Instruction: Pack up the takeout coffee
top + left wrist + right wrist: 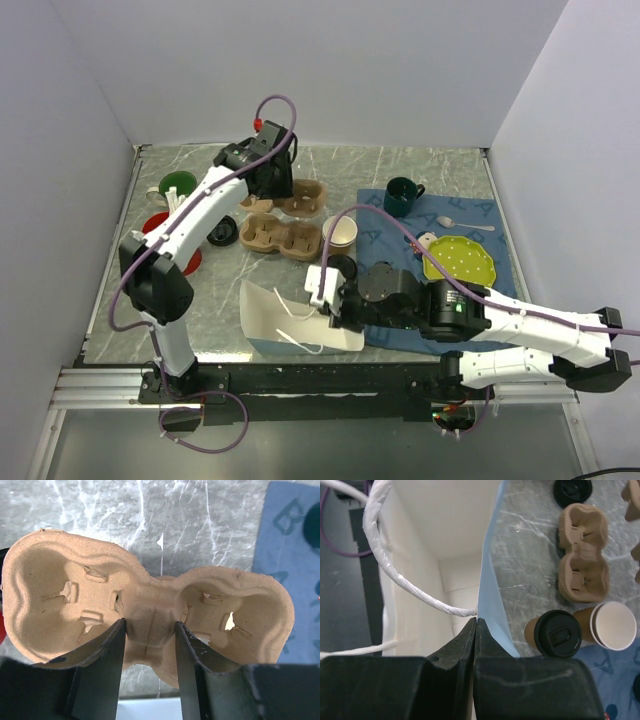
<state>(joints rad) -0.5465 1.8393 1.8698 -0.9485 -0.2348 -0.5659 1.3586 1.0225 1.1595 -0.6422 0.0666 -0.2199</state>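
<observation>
The left gripper [150,635] is at the far side of the table. Its two black fingers [100,670] are half apart and squeeze the thin middle of a brown cup carrier [65,590]. The carrier has two round holes for cups, one on each side of the fingers. Both holes have nothing in them.

The right gripper [476,622] is near the front of the table. Its fingers are pressed tight together. They pinch the edge of a paper bag [420,530]. The bag is white inside and light blue outside. It is upright with its mouth open. A white string handle [385,555] loops by the fingers.

The takeout coffee [557,634] stands just beside the bag, outside it, on the gray table [200,300]. It is a small brown paper cup with a round black lid on top. An open paper cup [615,625], white inside, stands right next to it.

A second cup carrier [280,238] lies a bit farther back, between the coffee and the left gripper. A loose black lid [222,234] sits to its left.

On the right is a blue cloth [470,215]. A dark green mug [403,196], a yellow-green plate [460,258] and a spoon [465,224] are on it.
</observation>
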